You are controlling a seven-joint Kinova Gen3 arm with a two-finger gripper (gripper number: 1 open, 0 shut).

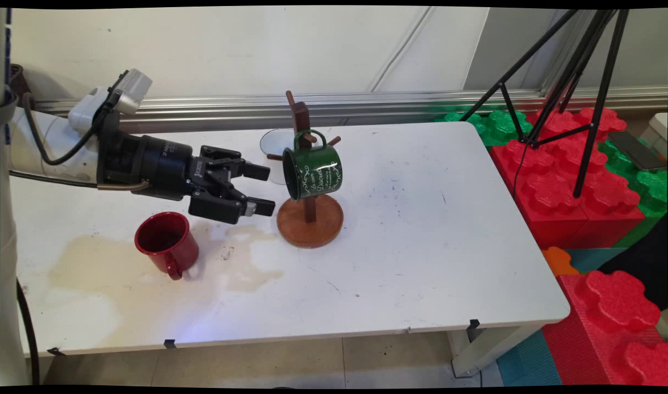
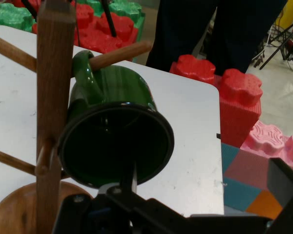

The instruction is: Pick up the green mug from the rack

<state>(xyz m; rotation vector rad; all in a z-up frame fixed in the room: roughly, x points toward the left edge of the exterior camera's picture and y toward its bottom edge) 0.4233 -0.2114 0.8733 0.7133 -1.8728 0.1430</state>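
The claw (image 1: 265, 189) is held tilted slightly downward above the bench (image 1: 421, 230), pointing toward the picture's right, its two black fingers (image 1: 255, 171) spread apart with nothing between them. Its tips are just short of the open mouth of a green enamel mug (image 1: 312, 171), close to the rim but not touching it in the main view. In the hand view the green enamel mug (image 2: 115, 144) fills the middle, mouth turned toward the camera, and the claw's dark linkage rises from the bottom edge.

The mug hangs by its handle (image 1: 306, 137) on a peg of a wooden mug tree (image 1: 306, 158), tilted so its mouth faces the claw; white script runs along its side. The tree's round base (image 1: 310, 221) sits on the bench near the middle.

Below the claw, toward the near left, a red mug (image 1: 167, 244) stands upright on the bench, handle toward the near edge, beside a pale brownish stain (image 1: 93, 262). Behind the tree there is a clear glass (image 1: 274, 145), partly hidden.

Off the bench's right end lie large red and green foam blocks (image 1: 580, 180), with a black tripod (image 1: 575, 71) standing on them
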